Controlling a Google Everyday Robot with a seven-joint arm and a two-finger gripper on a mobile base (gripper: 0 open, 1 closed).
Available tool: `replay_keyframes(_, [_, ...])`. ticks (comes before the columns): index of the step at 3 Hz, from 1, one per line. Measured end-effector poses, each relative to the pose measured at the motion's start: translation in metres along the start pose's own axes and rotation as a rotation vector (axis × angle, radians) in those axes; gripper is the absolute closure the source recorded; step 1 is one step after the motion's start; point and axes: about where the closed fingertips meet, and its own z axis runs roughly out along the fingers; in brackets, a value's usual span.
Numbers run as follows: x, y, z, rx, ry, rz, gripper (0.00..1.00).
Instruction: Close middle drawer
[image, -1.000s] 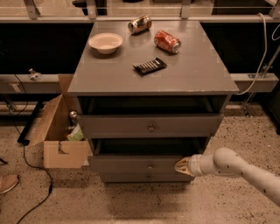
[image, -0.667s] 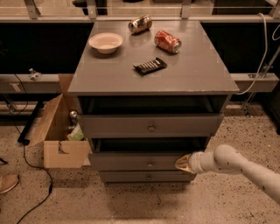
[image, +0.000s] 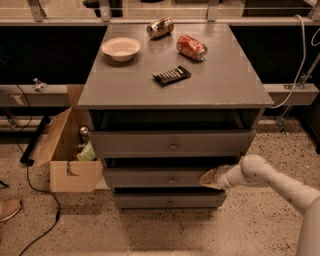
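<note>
The middle drawer (image: 160, 178) is the wide shallow grey front with a tiny centre knob, second in the grey cabinet. It stands nearly flush with the other fronts, with a dark gap above it. My gripper (image: 206, 179) is at the end of the white arm that reaches in from the lower right. Its tan tip touches the right end of the middle drawer's front. The top drawer (image: 172, 144) sits above it and the bottom drawer (image: 169, 201) sits below it.
On the cabinet top (image: 225, 85) lie a white bowl (image: 121, 48), a brown can (image: 160, 27), a red can (image: 191, 47) and a dark snack bar (image: 171, 75). An open cardboard box (image: 70, 155) stands at the cabinet's left. A cable (image: 37, 200) runs on the speckled floor.
The middle drawer has slid inwards towards the cabinet, and my gripper has moved straight inwards with its front.
</note>
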Motion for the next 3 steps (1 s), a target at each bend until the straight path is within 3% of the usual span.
replay_keyframes(2, [0.006,0.016,-0.015,-0.012,-0.008,0.006,1.0])
replay_keyframes(3, [0.012,0.051,-0.051,-0.06,-0.047,0.032,1.0])
